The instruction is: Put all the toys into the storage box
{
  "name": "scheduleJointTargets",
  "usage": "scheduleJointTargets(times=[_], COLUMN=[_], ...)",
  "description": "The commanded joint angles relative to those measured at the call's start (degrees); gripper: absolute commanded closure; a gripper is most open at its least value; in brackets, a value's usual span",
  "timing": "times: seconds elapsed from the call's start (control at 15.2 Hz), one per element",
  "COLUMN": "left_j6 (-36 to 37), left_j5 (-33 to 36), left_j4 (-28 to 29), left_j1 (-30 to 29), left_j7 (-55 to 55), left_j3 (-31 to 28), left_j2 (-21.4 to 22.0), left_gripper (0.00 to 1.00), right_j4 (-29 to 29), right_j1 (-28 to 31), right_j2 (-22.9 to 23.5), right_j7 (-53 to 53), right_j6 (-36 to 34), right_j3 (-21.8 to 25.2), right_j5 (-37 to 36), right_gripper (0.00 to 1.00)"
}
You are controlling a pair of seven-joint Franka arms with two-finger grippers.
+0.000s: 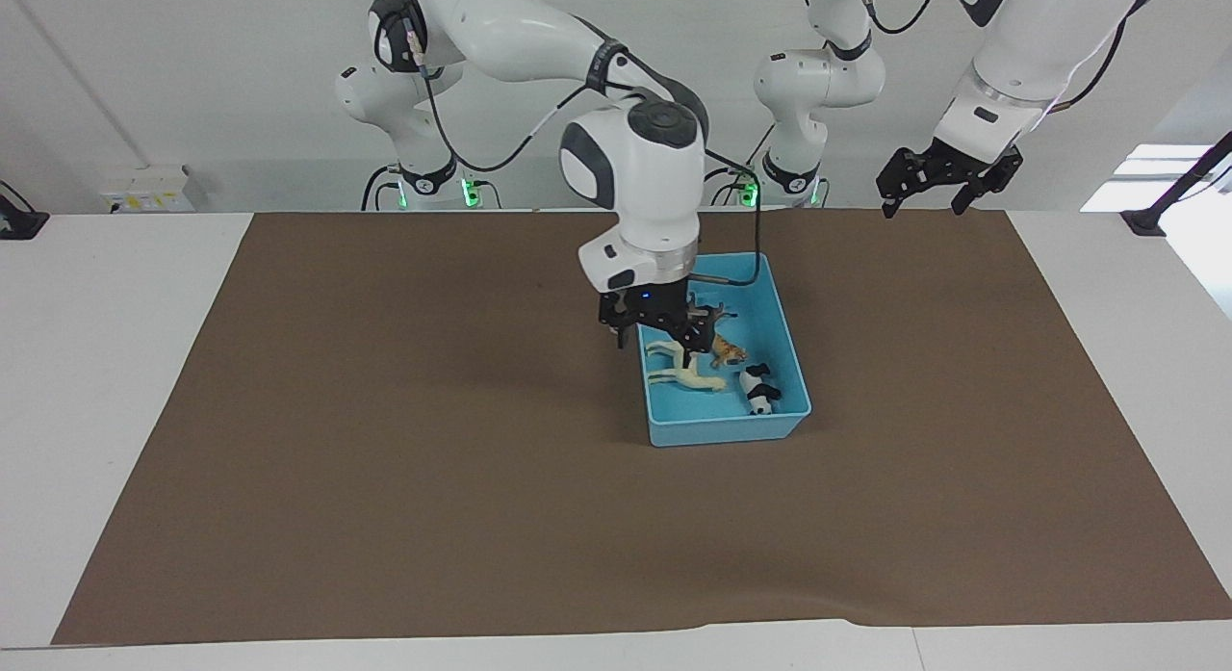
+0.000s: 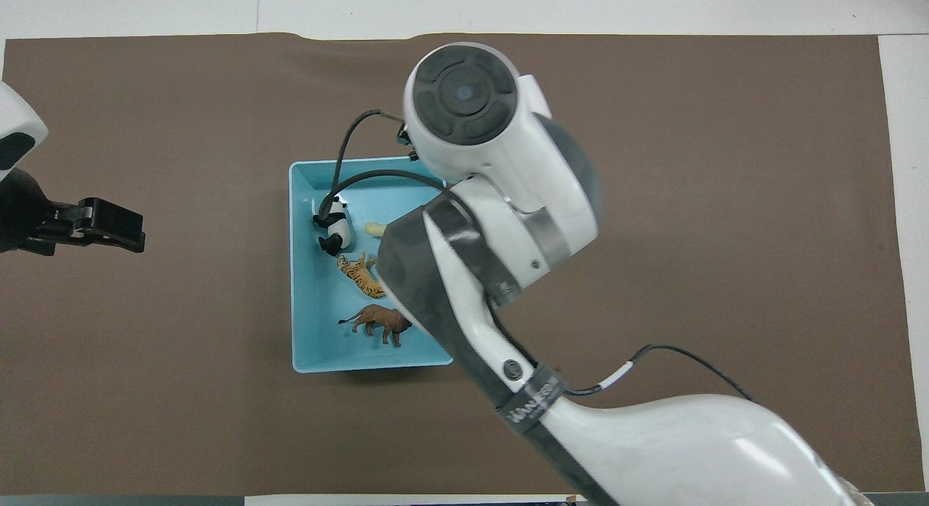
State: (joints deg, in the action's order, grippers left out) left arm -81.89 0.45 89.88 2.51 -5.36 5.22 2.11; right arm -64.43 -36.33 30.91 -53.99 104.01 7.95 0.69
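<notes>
Facing view: right gripper [image 1: 664, 332] hangs above the light blue storage box [image 1: 782, 344], over the cream llama [image 1: 685, 374]; its fingers grip nothing. Beside it lie the orange striped tiger [image 1: 729, 352] and panda [image 1: 760, 389]. The brown lion [image 2: 379, 321] lies nearest the robots. The left gripper [image 1: 941, 178] waits, fingers spread, above the brown mat [image 1: 385, 440].

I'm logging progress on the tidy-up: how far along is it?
Nearly finished. The panda, tiger and brown animal already lie in the blue box. The right gripper is open above the box, clear of the cream animal, which rests on the box floor. No toy shows on the brown mat. What's left: the right arm pulling clear. The left gripper waits raised at its end.
</notes>
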Motion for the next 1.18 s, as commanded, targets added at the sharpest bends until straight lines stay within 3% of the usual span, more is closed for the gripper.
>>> scheduleJointTargets(times=[0.0,0.39,0.53,0.72,1.05,1.12], left_j6=[-0.54,-1.96,-4.67,-7.06,-7.32,-7.32], left_j5=[-0.19,-0.19,-0.19,-0.19,-0.19,-0.19], left_j4=[-1.55,0.74,1.87,5.04,4.87,4.87], left_j1=[-0.58,0.21,0.12,-0.40,-0.58,-0.49], left_j7=[1.05,1.14,1.14,1.05,1.05,1.05], left_j3=[-0.21,-0.04,-0.04,-0.12,-0.13,-0.12], left_j2=[-0.53,0.44,0.70,2.10,2.11,2.11], left_gripper=[0.00,0.00,0.00,0.00,0.00,0.00], right_j4=[-2.10,-2.45,-2.63,-2.54,-2.80,-4.98], right_j1=[7.04,24.00,26.74,29.64,37.90,38.52], right_j2=[-5.06,-7.35,-8.49,-11.04,-17.27,-19.20], right_j7=[12.11,37.68,42.38,46.41,57.32,58.47], right_j6=[-3.80,-4.42,-5.47,-11.70,-25.76,-27.17], right_j3=[-0.83,-0.83,-0.92,-1.01,-0.75,-0.49], right_j5=[0.28,0.45,0.54,0.63,4.76,4.68], right_gripper=[0.00,0.00,0.00,0.00,0.00,0.00])
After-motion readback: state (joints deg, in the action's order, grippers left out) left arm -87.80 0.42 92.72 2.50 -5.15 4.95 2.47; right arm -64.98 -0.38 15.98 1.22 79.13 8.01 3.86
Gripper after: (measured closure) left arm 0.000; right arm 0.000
